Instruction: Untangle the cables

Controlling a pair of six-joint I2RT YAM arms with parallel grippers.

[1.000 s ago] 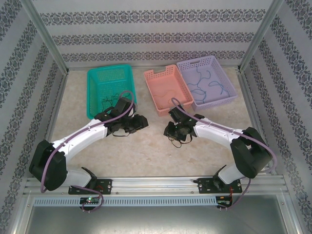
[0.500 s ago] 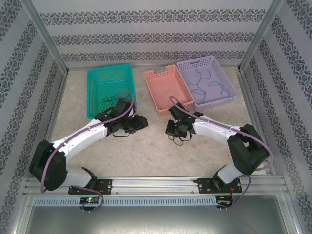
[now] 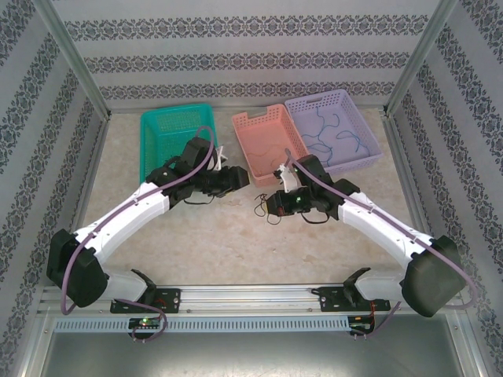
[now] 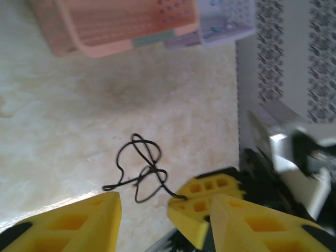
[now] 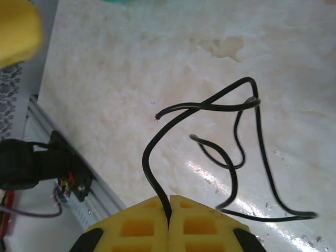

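1. Right wrist view: right gripper (image 5: 169, 212) is clenched on one strand of the black cable (image 5: 234, 137), pinched at 6 o'clock. The rest loops up twd 1–3 o'clock over the tabletop (image 5: 131, 63), w/ one crossing near 1 and a free end at 10.
2. Left wrist view: left gripper (image 4: 164, 210) is released, jaws part open, nothing grasped. The cable (image 4: 139, 168) sits as a small knot of loops just ahead, at 12 from its fingers.
3. Step in hand, as I judge it: right arm anchors one strand and left is lining up for a 2nd grip. Next move calls for left to come down on a loop away from the crossing, close, then draw apart slowly so the loops slip and don't cinch.
4. Top external view: left gripper (image 3: 238, 177) and right gripper (image 3: 273, 206) meet mid-tabletop. The cable (image 3: 263, 210) is at the right one's tip.
5. Containers at the far edge:
   - Teal basket (image 3: 169, 118) at 11 is partly covered by the left arm, so contents can't be told.
   - Pink basket (image 3: 251, 126) at 12 holds one thin strand.
   - Purple basket (image 3: 318, 100) at 1 holds several blue cables (image 3: 334, 141), lying loose.
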